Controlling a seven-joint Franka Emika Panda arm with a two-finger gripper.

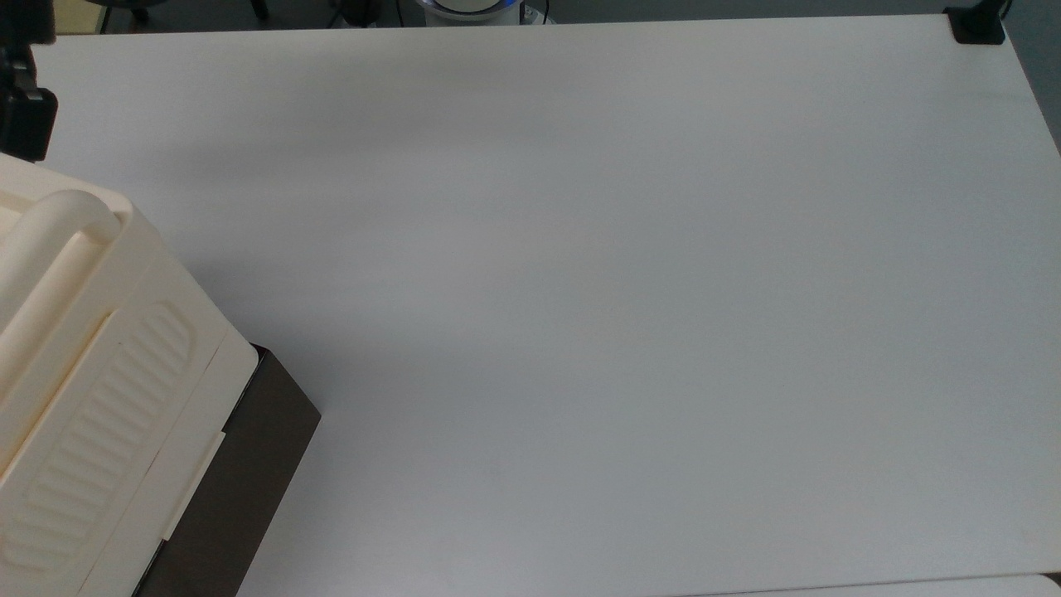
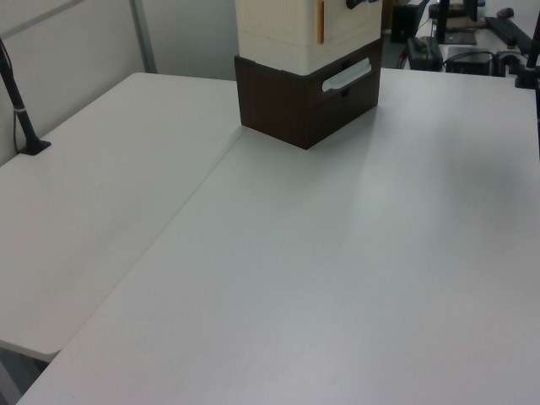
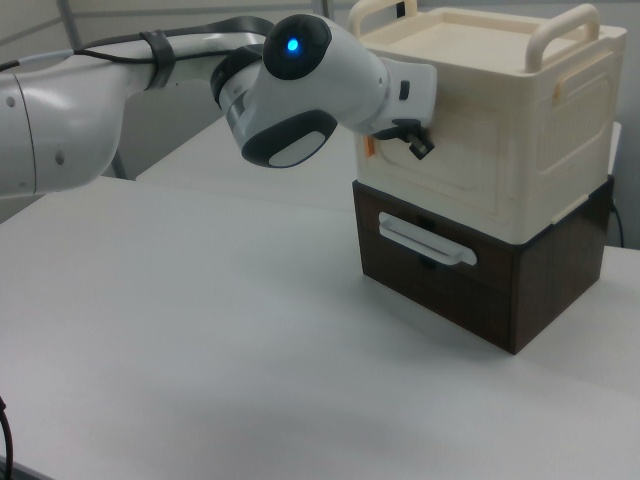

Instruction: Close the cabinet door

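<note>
One large cream-ivory plastic cabinet (image 3: pixel 495 120) with thick rounded bar handles is seen stacked on a dark brown drawer unit (image 3: pixel 480 270) at the edge of the white tabletop (image 1: pixel 580 290). The smooth cream cabinet door (image 3: pixel 440 165) lies flush against the cabinet front, facing the right view's left. The black claw (image 3: pixel 412 138) is pressed against the door; it is clenched.

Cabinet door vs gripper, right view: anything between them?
Nothing. In the right view the gripper sits right against the cabinet door, which lies flush with the cabinet front; no object or gap shows between them.
</note>
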